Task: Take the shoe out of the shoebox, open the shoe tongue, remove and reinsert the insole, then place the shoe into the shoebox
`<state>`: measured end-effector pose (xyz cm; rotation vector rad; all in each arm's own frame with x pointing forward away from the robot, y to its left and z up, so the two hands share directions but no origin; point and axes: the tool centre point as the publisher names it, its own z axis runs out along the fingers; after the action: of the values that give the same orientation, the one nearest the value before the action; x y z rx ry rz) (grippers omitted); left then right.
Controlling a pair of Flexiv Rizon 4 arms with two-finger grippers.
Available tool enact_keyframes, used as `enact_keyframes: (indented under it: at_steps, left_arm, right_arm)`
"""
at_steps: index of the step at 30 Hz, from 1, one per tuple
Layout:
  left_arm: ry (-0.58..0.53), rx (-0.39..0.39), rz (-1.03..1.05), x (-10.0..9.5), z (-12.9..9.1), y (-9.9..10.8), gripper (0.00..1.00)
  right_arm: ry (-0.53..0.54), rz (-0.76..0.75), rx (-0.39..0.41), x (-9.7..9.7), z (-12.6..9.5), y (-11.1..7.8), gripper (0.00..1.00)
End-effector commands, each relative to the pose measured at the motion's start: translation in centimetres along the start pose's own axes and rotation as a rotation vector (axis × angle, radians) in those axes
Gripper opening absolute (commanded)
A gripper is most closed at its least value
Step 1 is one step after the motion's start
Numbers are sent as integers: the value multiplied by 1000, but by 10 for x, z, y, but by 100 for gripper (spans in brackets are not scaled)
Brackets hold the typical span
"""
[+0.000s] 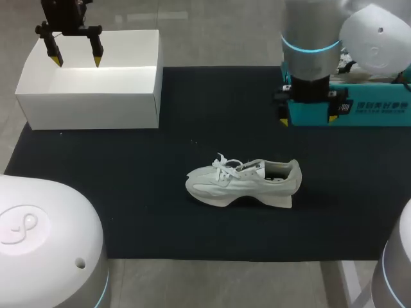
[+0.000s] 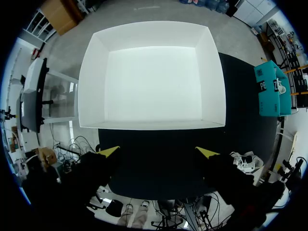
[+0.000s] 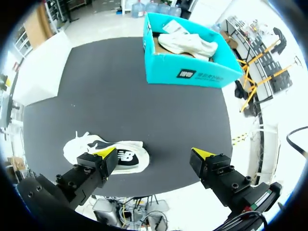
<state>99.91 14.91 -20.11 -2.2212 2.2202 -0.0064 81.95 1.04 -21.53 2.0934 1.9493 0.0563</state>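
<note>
Fingers of the left gripper (image 2: 159, 152) spread wide, nothing between them; yellow tips hang above the white shoebox (image 2: 91, 82), no contact; seen from the left wrist, the box's open inside lies just ahead of the fingertips, near wall closest to them; in the head view the same gripper (image 1: 78, 61) visually overlaps the box's (image 1: 90, 109) far rim.

Fingers of the right gripper (image 3: 154, 154) also wide apart, holding nothing; the gripper stands high over the black mat (image 1: 128, 192); the teal shoebox (image 3: 192, 74) lies ahead of the fingers, open, with a second pale shoe (image 3: 187, 43) inside it.

Shoe (image 1: 244, 183): white, upright on its sole on the mat, out of both boxes; laces loose on top; well apart from the left fingers, nearer the right ones; from the right wrist, the shoe (image 3: 122, 154) lies below the gripper, partly hidden behind one finger, heel end reaching into the gap between the fingers, dark lining showing in its opening; no finger touches it.

White shoebox at the mat's far corner on the left arm's side; teal shoebox (image 1: 350, 109) at the far edge on the right arm's side; the shoe lies between them, nearer the robot.
</note>
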Motion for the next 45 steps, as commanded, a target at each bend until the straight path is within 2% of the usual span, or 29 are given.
enact_keyframes:
  at_steps: [1,7,9,19,38,41,42,44,45]
  left_arm:
    - [-1,-1,0,0,0,0,100]
    - [-1,-1,0,0,0,0,100]
    - [-1,-1,0,0,0,0,100]
    - [-1,-1,0,0,0,0,100]
    - [-1,-1,0,0,0,0,100]
    - [-1,-1,0,0,0,0,100]
    - [-1,-1,0,0,0,0,100]
    - [-1,-1,0,0,0,0,100]
    - [-1,-1,0,0,0,0,100]
  right_arm:
    - [725,-679,-205,-34,-7,11,100]
    - [848,-861,-103,-49,-6,18,100]
    - [826,-955,-47,-55,-4,16,100]
    - [1039,-1160,-41,-55,-4,16,100]
    - [1039,-1160,-41,-55,-4,16,100]
    - [869,-1282,-73,-59,6,20,100]
    - [764,-1303,-83,-60,10,22,100]
    - [693,-1360,-162,-61,14,24,100]
    - [669,-1340,-198,-65,19,25,100]
